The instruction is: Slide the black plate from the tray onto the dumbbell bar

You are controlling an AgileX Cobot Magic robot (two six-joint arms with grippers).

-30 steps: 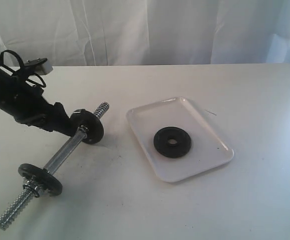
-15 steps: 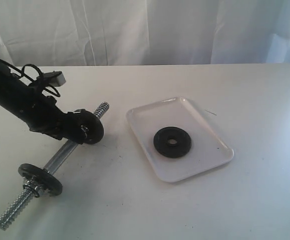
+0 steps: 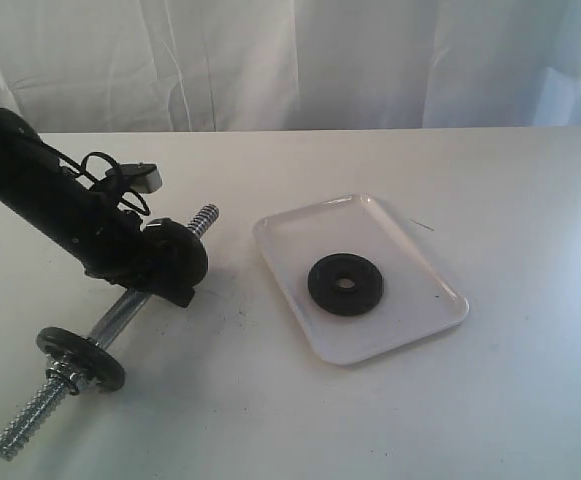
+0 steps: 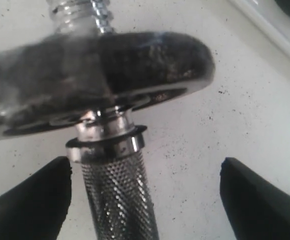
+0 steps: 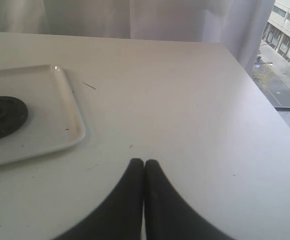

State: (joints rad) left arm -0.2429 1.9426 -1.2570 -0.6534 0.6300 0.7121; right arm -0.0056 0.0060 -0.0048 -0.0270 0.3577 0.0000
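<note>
The black plate point(image 3: 345, 285) lies flat in the white tray point(image 3: 410, 258); the right wrist view shows the plate point(image 5: 2, 117) and the tray point(image 5: 55, 117) too. Left of the tray, the chrome dumbbell bar point(image 3: 120, 318) rests slanted on the table. My left gripper point(image 3: 175, 275) is low over the bar's upper part. In its wrist view this gripper point(image 4: 145, 170) is open, straddling the knurled bar point(image 4: 120, 200) just below a black disc point(image 4: 135, 60). One finger point(image 4: 40, 195) is near the bar. My right gripper point(image 5: 144, 162) is shut, empty, above bare table beside the tray.
A second black disc point(image 3: 80, 358) sits on the bar near its lower threaded end point(image 3: 25, 425). The upper threaded end point(image 3: 205, 218) points toward the tray. White curtains hang behind the table. The right wrist view shows the table's edge point(image 5: 269, 100).
My left arm has swung right and down over the bar, and its gripper now covers most of the upper disc. Bar, tray and black plate have not moved.
</note>
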